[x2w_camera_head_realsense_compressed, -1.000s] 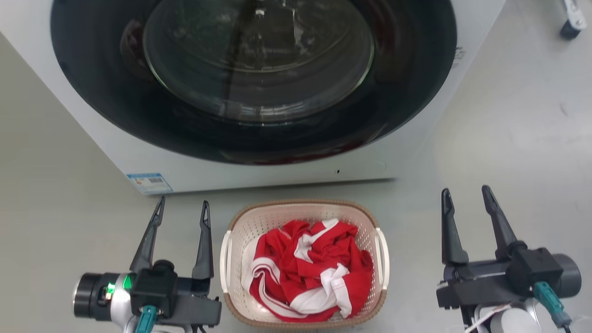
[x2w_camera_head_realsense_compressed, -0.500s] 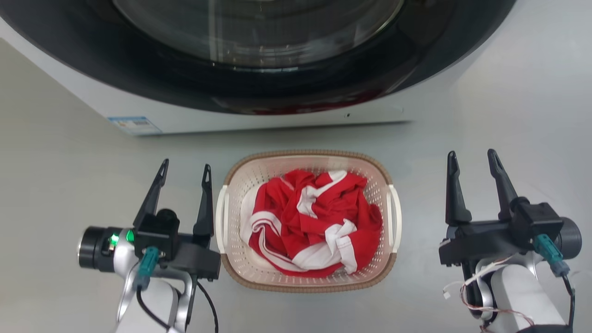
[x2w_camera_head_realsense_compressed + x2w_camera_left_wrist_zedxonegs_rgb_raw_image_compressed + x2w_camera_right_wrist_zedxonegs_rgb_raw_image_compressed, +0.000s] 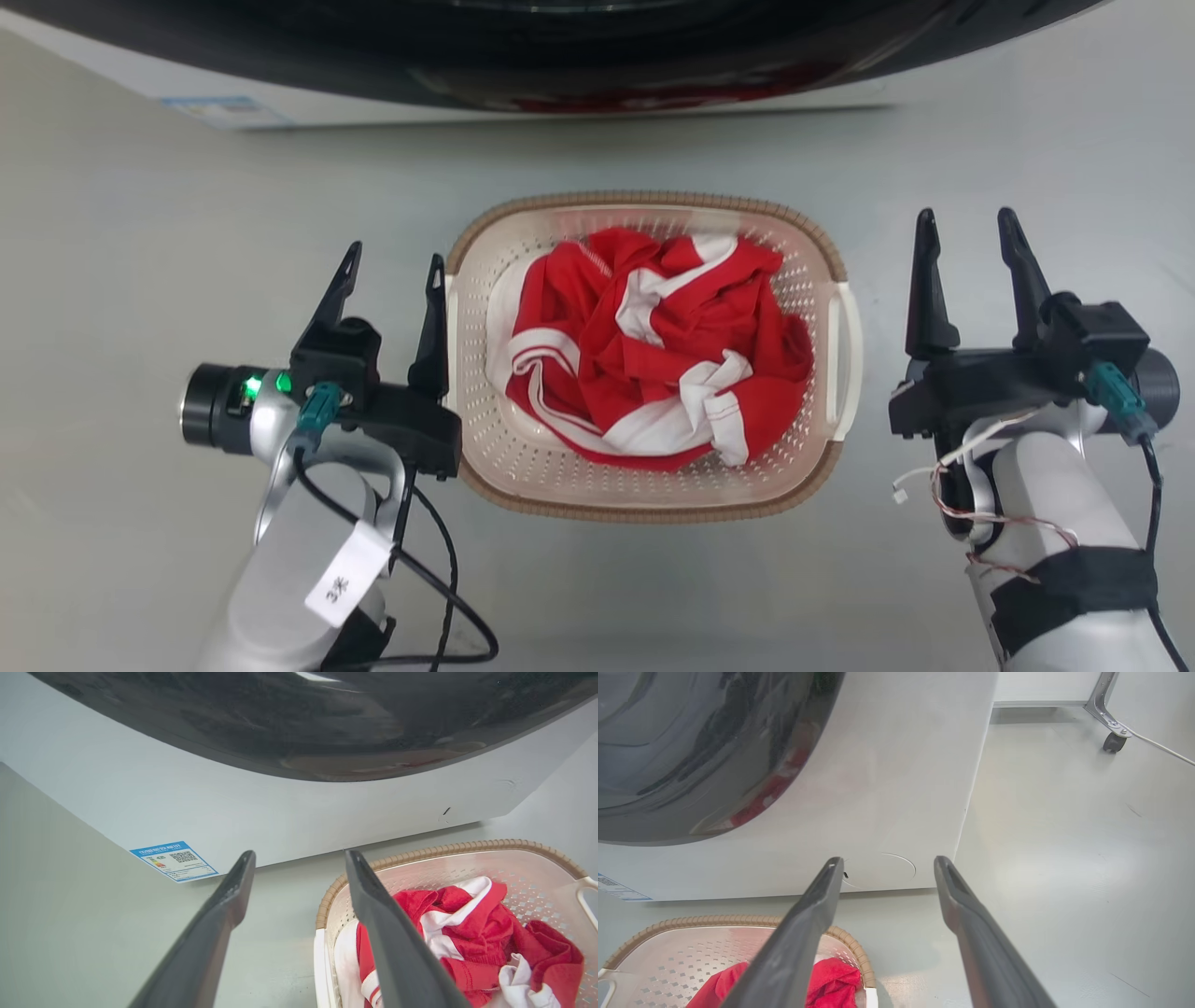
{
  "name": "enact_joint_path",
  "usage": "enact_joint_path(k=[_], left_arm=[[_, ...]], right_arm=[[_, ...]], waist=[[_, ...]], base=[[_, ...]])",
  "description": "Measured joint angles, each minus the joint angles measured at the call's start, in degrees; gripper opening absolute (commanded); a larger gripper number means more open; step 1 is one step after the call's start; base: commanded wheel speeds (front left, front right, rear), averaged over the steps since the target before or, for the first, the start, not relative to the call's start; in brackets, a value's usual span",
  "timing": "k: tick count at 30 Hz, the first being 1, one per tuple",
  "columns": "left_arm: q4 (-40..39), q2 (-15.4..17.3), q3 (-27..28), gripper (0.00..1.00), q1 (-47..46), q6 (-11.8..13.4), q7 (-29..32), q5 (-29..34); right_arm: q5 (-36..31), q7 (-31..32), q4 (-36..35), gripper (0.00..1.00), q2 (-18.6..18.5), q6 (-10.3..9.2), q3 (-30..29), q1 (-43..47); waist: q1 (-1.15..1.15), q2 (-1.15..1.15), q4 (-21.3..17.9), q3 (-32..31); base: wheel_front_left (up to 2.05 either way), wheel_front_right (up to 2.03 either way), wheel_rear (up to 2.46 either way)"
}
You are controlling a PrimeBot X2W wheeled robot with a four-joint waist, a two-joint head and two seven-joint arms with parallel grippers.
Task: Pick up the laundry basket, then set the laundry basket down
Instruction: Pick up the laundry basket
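Left claw (image 3: 394,254): black body, two tapered dark fingers (image 3: 431,317), green LED (image 3: 252,385), teal plug (image 3: 317,408), white tag (image 3: 347,572) on pale left forearm (image 3: 285,551). Right claw (image 3: 965,216): same build, loose thin wires (image 3: 952,504), black strap (image 3: 1074,583) round right forearm (image 3: 1046,485).

The white front-loading washer with a dark glossy door (image 3: 560,47) is cut off by the head view's top edge. The print on its small blue-and-white paper label (image 3: 174,861) is too small to read. The crumpled red and white cloth garment (image 3: 653,345) hides most of the floor of the cream-white perforated plastic laundry basket with a brown woven-look rim (image 3: 644,201), and both wrist views' bottom edges cut this basket off
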Motion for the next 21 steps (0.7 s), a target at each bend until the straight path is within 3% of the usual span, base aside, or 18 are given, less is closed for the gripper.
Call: enact_joint_path(k=[9,21], left_arm=[[7.82,-0.18,-1.6,1.0,-3.81,-0.54,-0.1,-0.69],[14.97,-0.24,-5.53,1.0,-5.82,-1.51,-0.41,-4.41]], right_arm=[[0.0,0.0,5.78,1.0,0.03,0.09,1.83,-3.33],[1.78,0.0,11.28,1.0,0.11,0.26,4.24,-4.28]], waist=[[0.0,0.0,1.08,6.29],[0.0,-0.01,1.28,9.41]], base=[[0.0,0.0,0.0],[0.0,0.0,0.0]])
